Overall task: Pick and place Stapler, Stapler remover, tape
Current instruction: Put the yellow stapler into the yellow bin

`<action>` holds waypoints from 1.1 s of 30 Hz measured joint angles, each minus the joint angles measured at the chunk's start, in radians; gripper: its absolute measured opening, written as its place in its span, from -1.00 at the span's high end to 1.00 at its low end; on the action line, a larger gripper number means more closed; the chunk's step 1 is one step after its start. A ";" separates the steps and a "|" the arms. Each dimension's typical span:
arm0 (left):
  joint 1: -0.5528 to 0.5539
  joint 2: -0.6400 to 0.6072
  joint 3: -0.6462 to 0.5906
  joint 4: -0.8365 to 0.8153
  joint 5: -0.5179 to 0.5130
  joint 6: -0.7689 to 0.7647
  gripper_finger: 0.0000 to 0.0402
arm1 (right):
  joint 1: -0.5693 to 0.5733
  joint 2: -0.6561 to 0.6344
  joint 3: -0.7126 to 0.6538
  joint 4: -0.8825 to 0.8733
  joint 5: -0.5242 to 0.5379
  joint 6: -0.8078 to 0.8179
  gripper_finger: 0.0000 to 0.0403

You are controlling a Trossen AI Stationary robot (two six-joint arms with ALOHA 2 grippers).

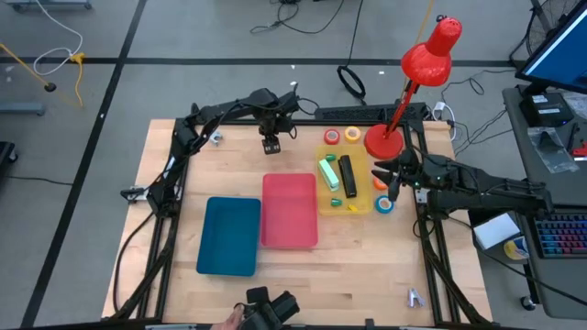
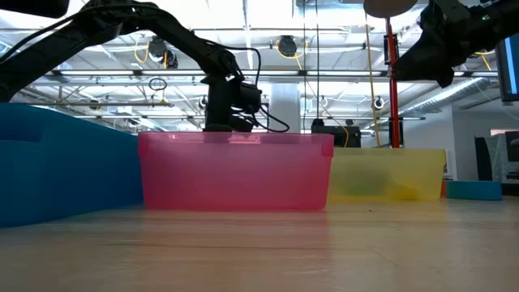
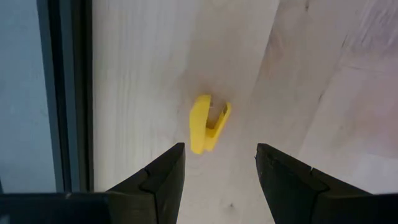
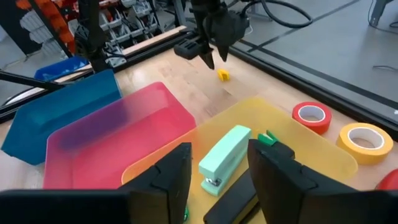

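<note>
While left gripper [image 1: 271, 147] hovers at desk's [image 1: 174, 174] far edge, right gripper [image 1: 387, 174] hangs over yellow tray [image 1: 358, 206]. Left wrist: fingers parted, empty, above yellow stapler remover [image 3: 207, 124]. Right wrist: fingers apart, released, green stapler [image 4: 225, 157] in tray; red tape [image 4: 312, 116], yellow tape [image 4: 362, 140] beside tray.

I work in a lab or workshop hall — exposed ceiling trusses [image 2: 324, 36], cables on the floor [image 1: 303, 14], a keyboard [image 1: 561, 236] beside my table.
</note>
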 joint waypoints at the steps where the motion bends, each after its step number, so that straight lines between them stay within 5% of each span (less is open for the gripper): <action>1: 0.000 0.000 0.000 0.000 0.000 0.004 0.01 | 0.000 0.000 0.000 -0.003 0.000 0.002 0.23; 23: 0.010 0.000 -0.003 0.034 0.005 0.060 -0.32 | 0.000 0.000 0.000 -0.005 -0.003 0.002 0.20; 33: 0.019 0.002 -0.153 0.152 -0.011 0.069 -0.33 | 0.000 0.000 0.000 -0.004 -0.002 0.014 0.20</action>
